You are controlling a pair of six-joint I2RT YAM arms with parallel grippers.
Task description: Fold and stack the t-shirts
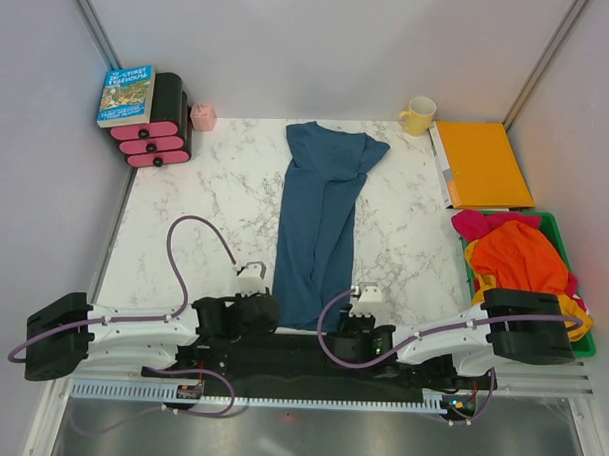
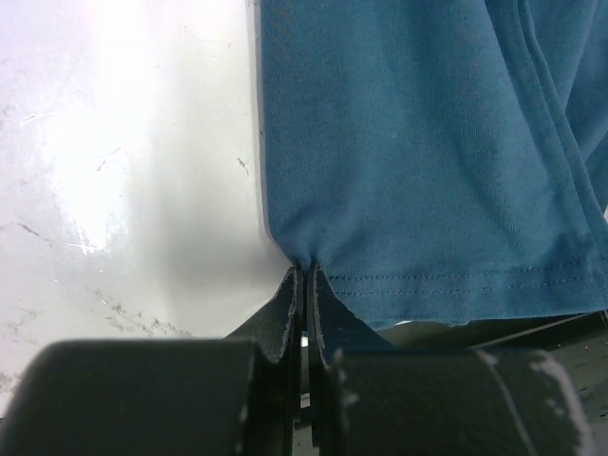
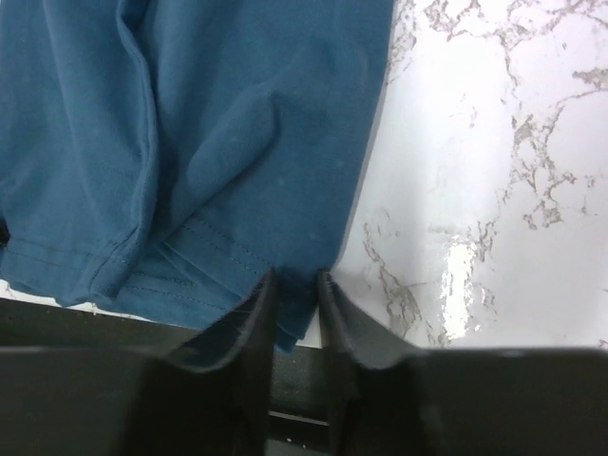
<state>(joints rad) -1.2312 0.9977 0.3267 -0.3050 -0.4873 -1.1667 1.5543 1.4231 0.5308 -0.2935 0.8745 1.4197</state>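
Observation:
A dusty teal-blue t-shirt (image 1: 320,219) lies folded into a long strip down the middle of the marble table, hem toward the arms. My left gripper (image 1: 273,313) (image 2: 306,271) is shut on the hem's left corner of this shirt (image 2: 427,142). My right gripper (image 1: 331,323) (image 3: 296,280) is at the hem's right corner, jaws still apart, with the cloth (image 3: 190,123) lying between them. More t-shirts are heaped at the right: orange (image 1: 519,258), magenta-pink (image 1: 475,224) and a bit of yellow (image 1: 581,330).
The heap sits in a green bin (image 1: 560,232) at the right edge. Behind it lie a flat orange folder (image 1: 482,164) and a yellow mug (image 1: 418,115). At the back left are a book (image 1: 126,95) on a small black chest of drawers with pink fronts (image 1: 156,133), and a small pink object (image 1: 202,115).

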